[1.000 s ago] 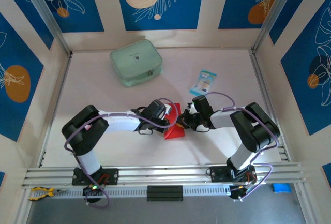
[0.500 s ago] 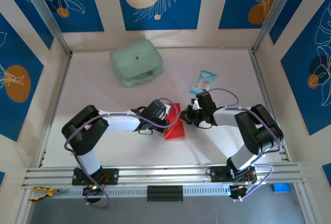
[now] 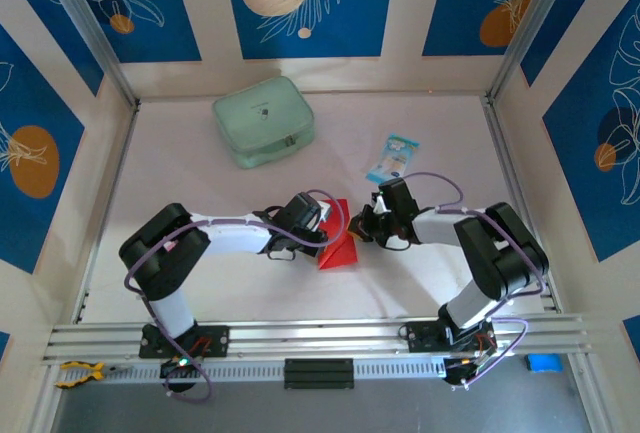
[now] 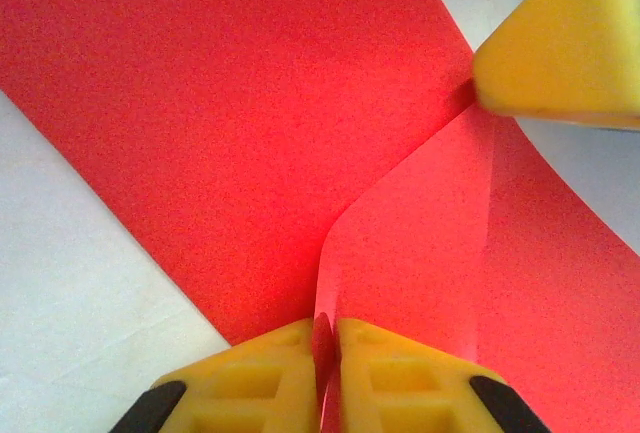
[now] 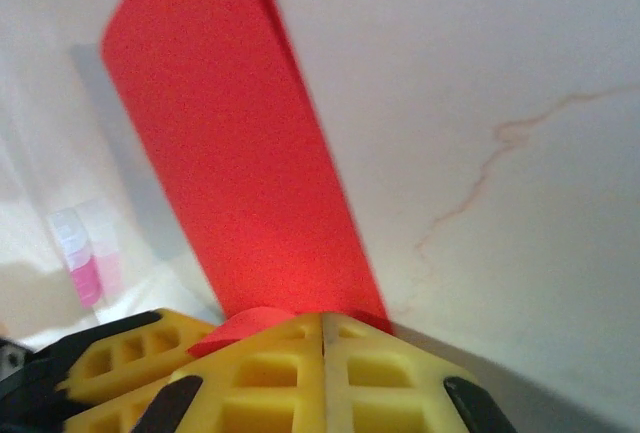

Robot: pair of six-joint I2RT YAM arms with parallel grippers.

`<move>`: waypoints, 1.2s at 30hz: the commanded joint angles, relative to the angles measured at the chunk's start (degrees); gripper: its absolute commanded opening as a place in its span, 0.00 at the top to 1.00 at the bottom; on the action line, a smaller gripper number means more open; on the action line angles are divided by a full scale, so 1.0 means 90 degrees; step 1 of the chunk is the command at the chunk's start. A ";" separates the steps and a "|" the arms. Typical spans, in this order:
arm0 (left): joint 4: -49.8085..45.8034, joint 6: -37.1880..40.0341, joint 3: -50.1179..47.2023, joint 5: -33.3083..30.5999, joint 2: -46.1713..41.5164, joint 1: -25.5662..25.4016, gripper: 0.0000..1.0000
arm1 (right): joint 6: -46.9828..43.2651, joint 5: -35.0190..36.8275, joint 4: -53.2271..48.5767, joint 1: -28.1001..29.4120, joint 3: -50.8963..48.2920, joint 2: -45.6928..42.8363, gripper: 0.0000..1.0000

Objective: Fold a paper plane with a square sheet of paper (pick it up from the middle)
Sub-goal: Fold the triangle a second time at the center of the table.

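Paper (image 3: 337, 249) is lying creased on the table (image 3: 180, 163), centre of the top view, between the grippers. We are seeing the left gripper (image 4: 325, 341) pinching a raised fold, jaws pressed together on it. The right gripper (image 5: 322, 325) is closed tight, tip touching the paper's right edge; we cannot tell if a ply is caught. It has shifted up-frame and is moving, so we are judging a flap is being creased.

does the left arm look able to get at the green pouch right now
Probably not yet: the left hand is shut on the red paper, though only bare table separates it from the pouch.
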 commanded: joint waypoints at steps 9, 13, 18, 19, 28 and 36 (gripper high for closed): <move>-0.0453 0.0162 -0.0056 0.0050 0.0122 0.0076 0.87 | 0.0158 -0.0157 -0.0036 0.0634 0.0176 0.0073 0.98; -0.0453 0.0171 -0.0061 0.0051 0.0127 0.0077 0.87 | 0.0171 -0.0128 0.0028 0.0690 0.0071 0.0154 0.98; -0.0434 0.0162 -0.0058 0.0061 0.0138 0.0077 0.87 | 0.0130 0.0001 -0.0059 0.0666 -0.0143 0.0322 0.98; -0.0433 0.0165 -0.0061 0.0061 0.0137 0.0077 0.87 | 0.0118 0.0037 -0.0065 0.0668 -0.0190 0.0374 0.98; -0.0546 0.0137 0.0024 0.0043 0.0028 0.0081 0.83 | 0.0120 0.0173 -0.0160 0.0528 -0.0424 0.0353 0.99; -0.0949 -0.0058 0.0247 -0.0050 -0.0746 0.0086 0.56 | 0.0077 0.0226 -0.0338 0.0520 -0.0342 0.0302 0.99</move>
